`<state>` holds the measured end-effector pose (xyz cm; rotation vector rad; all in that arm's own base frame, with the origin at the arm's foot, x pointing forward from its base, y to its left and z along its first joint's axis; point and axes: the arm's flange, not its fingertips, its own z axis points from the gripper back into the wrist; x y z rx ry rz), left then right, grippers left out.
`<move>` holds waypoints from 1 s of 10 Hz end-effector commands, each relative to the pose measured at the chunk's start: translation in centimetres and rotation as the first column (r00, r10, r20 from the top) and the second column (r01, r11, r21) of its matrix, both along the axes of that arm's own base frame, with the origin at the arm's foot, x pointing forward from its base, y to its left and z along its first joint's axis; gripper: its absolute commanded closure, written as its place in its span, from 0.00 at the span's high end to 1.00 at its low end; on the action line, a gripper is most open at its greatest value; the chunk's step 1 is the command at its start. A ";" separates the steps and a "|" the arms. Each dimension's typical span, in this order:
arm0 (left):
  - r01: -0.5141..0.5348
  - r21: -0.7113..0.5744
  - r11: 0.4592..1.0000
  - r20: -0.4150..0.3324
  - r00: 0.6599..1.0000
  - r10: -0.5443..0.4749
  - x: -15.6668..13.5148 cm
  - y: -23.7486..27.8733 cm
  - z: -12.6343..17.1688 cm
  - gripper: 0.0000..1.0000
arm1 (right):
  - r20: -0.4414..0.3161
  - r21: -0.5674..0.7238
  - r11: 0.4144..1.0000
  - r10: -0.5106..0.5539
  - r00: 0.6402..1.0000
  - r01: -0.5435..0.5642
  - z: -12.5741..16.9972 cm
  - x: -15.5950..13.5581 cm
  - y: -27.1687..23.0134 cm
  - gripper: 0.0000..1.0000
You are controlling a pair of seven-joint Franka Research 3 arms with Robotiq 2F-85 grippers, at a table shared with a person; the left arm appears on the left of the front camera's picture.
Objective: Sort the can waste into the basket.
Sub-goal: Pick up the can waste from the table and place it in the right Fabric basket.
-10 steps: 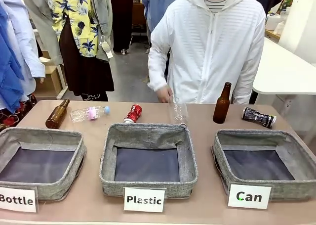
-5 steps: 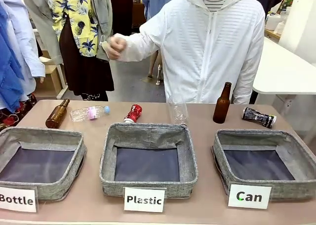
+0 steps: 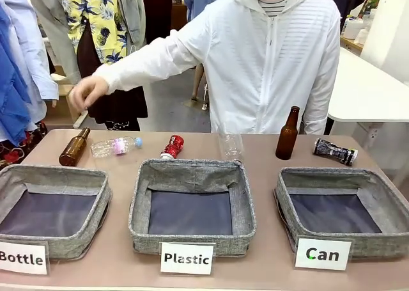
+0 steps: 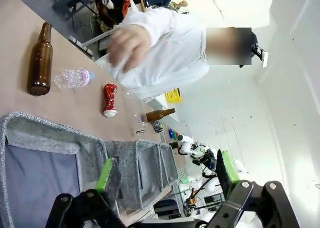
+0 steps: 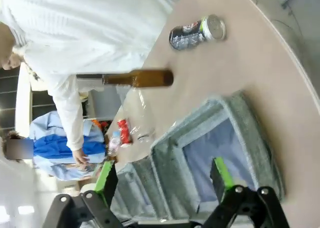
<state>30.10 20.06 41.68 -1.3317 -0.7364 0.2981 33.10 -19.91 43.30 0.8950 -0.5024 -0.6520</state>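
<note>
At the bottom edge of its wrist view, the left gripper [image 4: 166,170] hung released, green pads spread wide above a grey basket wall. The right gripper [image 5: 164,177] was likewise slack and apart, gripping nothing, above the Can basket [image 5: 235,100]. That basket sat at the table's right end, its near right corner cut off in the front view, and its white sign [image 3: 323,254] read "Can" in black letters. Both cans lay on the table outside it. The dark can [image 3: 335,151] lay on its side just beyond the basket's far right corner, and its pale print was too small to read. The red can [image 3: 172,146] lay tilted behind the middle basket [image 3: 192,169], its lettering also illegible. The middle basket's sign [image 3: 186,258] read "Plastic". The left basket [image 3: 57,174] was clipped by the picture edge, and so was its sign [image 3: 22,258], which read "Bottle". An upright brown bottle [image 3: 287,134] stood between the two cans, and a clear bottle lying on its side was hard to make out. Farther left lay a crushed clear bottle [image 3: 115,146] with a pink label and blue cap, and a second brown bottle [image 3: 74,147]. The person's hand [image 3: 87,91] hovered above that end, blurred in the left wrist view.
</note>
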 end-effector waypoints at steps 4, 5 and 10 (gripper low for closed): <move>-0.003 -0.004 1.000 0.029 1.000 0.003 0.3 0.0 0.0 1.00 | -0.118 -0.882 0.410 0.282 0.952 -0.231 0.9 13.1 7.4 1.00; -0.003 -0.004 1.000 0.029 1.000 0.003 0.3 0.0 0.0 1.00 | -0.184 -0.873 0.377 0.335 0.924 -0.310 -0.6 13.8 8.9 1.00; -0.003 -0.004 1.000 0.029 1.000 0.003 0.3 0.0 0.0 1.00 | -0.201 -0.782 0.502 0.359 0.911 -0.370 -2.6 13.9 9.9 1.00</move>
